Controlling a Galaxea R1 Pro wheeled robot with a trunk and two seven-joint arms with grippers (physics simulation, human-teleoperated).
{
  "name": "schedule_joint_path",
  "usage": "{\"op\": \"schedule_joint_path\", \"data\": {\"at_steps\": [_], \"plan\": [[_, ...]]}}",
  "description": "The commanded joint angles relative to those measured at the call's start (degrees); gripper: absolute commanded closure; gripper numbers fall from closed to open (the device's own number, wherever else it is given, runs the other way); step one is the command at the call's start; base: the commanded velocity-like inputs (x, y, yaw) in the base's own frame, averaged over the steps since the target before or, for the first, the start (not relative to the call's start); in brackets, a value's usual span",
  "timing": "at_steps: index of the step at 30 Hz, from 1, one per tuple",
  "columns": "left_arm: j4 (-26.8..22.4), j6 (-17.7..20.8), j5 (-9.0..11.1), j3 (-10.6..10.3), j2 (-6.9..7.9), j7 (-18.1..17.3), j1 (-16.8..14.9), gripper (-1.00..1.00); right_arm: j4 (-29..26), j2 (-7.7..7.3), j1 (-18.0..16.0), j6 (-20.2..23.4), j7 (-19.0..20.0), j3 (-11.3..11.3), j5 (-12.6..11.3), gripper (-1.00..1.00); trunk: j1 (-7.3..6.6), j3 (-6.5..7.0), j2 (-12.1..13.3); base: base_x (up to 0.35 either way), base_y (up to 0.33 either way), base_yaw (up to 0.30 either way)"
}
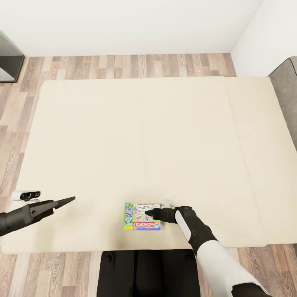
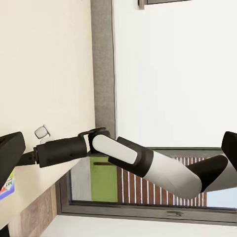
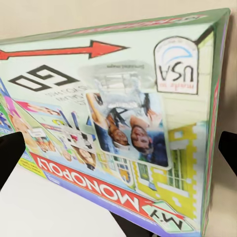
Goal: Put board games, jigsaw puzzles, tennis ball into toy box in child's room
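One board game [image 1: 142, 216], a white-green Monopoly box with a red strip, lies flat on the beige mattress of the bed [image 1: 136, 140] near its front edge. My right gripper [image 1: 153, 213] reaches over the box's right edge. In the right wrist view the box lid [image 3: 118, 128] is very close and spans the space between the two black fingertips [image 3: 10, 155], which stand wide apart, so my right gripper [image 3: 118, 150] is open. My left gripper [image 1: 66, 201] hovers over the mattress to the left of the box, open and holding nothing. The left wrist view shows a corner of the box [image 2: 7, 186].
The dark grey headboard [image 1: 285, 95] runs along the bed's right side. Wood-plank floor [image 1: 123, 66] surrounds the bed, white walls stand behind, and a dark cabinet [image 1: 8, 57] stands at far left. My black base [image 1: 148, 272] is against the front edge. A dark-framed window [image 2: 148, 197] shows beyond my right arm.
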Motion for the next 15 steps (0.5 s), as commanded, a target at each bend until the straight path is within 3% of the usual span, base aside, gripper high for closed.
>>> {"op": "schedule_joint_path", "data": {"at_steps": [1, 15], "plan": [[0.0, 0.6, 0.0, 0.0, 0.01, -0.2, 0.0, -1.00, 0.0, 0.00, 0.0, 0.2, 0.0, 0.0, -0.4, -1.00, 0.04, -0.06, -0.1, 0.000, 0.001, 0.000], [0.0, 0.6, 0.0, 0.0, 0.01, -0.2, 0.0, -1.00, 0.0, 0.00, 0.0, 0.2, 0.0, 0.0, -0.4, -1.00, 0.04, -0.06, -0.1, 0.000, 0.003, 0.000]]}}
